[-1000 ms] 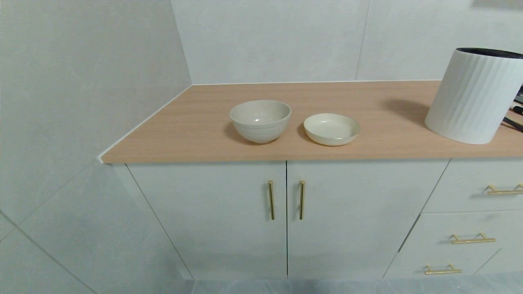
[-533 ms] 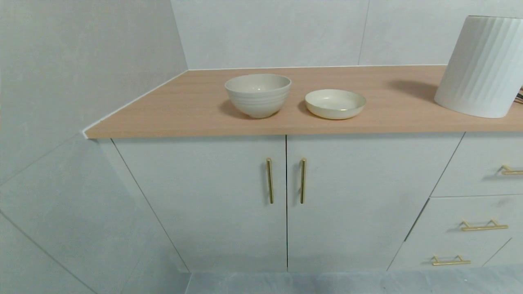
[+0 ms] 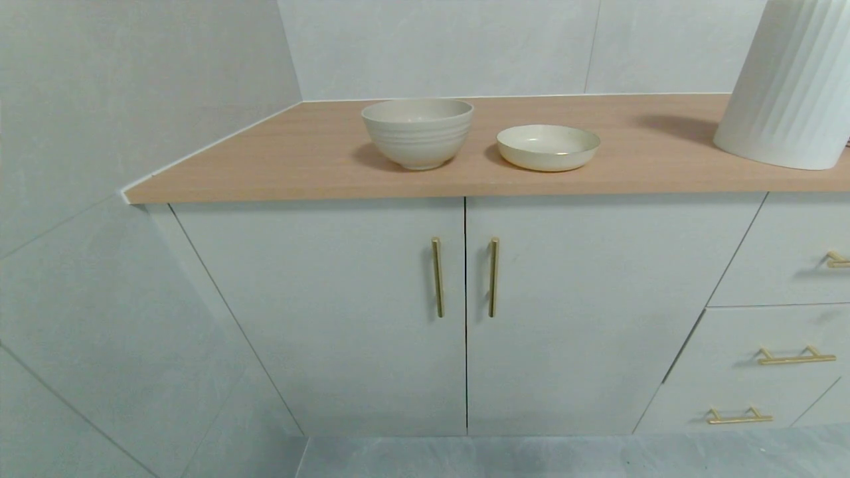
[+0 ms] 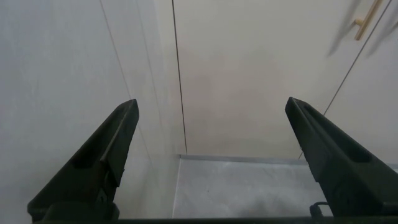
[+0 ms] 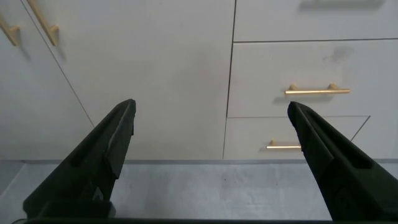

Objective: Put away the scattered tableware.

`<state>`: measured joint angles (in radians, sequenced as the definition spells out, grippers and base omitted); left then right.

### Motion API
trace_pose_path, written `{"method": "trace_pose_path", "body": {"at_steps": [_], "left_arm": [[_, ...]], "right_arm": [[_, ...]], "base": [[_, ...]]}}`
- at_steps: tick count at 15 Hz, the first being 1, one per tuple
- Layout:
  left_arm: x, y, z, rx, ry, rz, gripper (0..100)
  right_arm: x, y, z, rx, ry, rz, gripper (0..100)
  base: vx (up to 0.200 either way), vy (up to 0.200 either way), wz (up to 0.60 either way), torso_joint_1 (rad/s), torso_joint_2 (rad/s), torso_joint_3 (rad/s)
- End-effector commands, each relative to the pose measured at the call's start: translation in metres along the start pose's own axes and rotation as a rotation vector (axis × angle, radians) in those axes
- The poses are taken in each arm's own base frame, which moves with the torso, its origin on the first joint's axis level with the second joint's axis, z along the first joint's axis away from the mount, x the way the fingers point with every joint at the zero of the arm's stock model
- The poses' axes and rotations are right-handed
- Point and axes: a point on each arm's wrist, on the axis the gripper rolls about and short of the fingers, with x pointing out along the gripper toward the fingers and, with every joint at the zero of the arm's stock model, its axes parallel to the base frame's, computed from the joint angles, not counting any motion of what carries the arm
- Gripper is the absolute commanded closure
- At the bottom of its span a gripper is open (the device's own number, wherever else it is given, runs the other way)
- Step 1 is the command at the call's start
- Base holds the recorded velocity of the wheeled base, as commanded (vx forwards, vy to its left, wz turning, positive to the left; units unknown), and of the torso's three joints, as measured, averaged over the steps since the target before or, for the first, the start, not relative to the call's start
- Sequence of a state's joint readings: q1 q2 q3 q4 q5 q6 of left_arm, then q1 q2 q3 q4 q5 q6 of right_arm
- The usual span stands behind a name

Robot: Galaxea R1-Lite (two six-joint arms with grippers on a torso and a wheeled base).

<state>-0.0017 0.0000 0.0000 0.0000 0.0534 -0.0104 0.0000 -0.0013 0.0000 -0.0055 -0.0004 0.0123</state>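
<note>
Head camera dips lower while the bowl [image 3: 417, 133] and dish [image 3: 548, 147] sit unmoved on the worktop [image 3: 299, 166], well apart from the left fingers [image 4: 106, 155] and right fingers [image 5: 102, 155], both spread wide and empty before the cabinet doors [image 3: 332, 318].

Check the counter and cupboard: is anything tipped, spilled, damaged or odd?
Nothing stands out. The bowl and shallow dish sit upright and apart on the counter; the cupboard doors below are shut.
</note>
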Motion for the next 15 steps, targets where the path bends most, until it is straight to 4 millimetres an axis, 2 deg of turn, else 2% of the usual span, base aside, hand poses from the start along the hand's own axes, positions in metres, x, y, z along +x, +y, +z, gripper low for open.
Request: {"method": "trace_pose_path", "body": {"at_steps": [1, 9, 10, 12, 13, 15], "left_arm": [[0.000, 0.000, 0.000, 0.000, 0.000, 0.000, 0], [0.000, 0.000, 0.000, 0.000, 0.000, 0.000, 0], [0.000, 0.000, 0.000, 0.000, 0.000, 0.000, 0], [0.000, 0.000, 0.000, 0.000, 0.000, 0.000, 0], [0.000, 0.000, 0.000, 0.000, 0.000, 0.000, 0], [0.000, 0.000, 0.000, 0.000, 0.000, 0.000, 0]], "right_arm": [[0.000, 0.000, 0.000, -0.002, 0.001, -0.001, 0], [0.000, 0.000, 0.002, -0.032, -0.006, 0.017, 0], [-0.008, 0.002, 0.026, -0.018, -0.099, 0.076, 0], [-0.018, 0.005, 0.056, 0.012, -0.167, 0.185, 0], [-0.007, 0.007, 0.069, 0.015, -0.090, 0.262, 0], [0.017, 0.007, 0.080, 0.033, 0.048, 0.303, 0]], "base": [[0.000, 0.000, 0.00, 0.000, 0.00, 0.000], [0.000, 0.000, 0.00, 0.000, 0.00, 0.000], [0.000, 0.000, 0.00, 0.000, 0.00, 0.000], [0.000, 0.000, 0.00, 0.000, 0.00, 0.000], [0.000, 0.000, 0.00, 0.000, 0.00, 0.000], [0.000, 0.000, 0.00, 0.000, 0.00, 0.000]]}}
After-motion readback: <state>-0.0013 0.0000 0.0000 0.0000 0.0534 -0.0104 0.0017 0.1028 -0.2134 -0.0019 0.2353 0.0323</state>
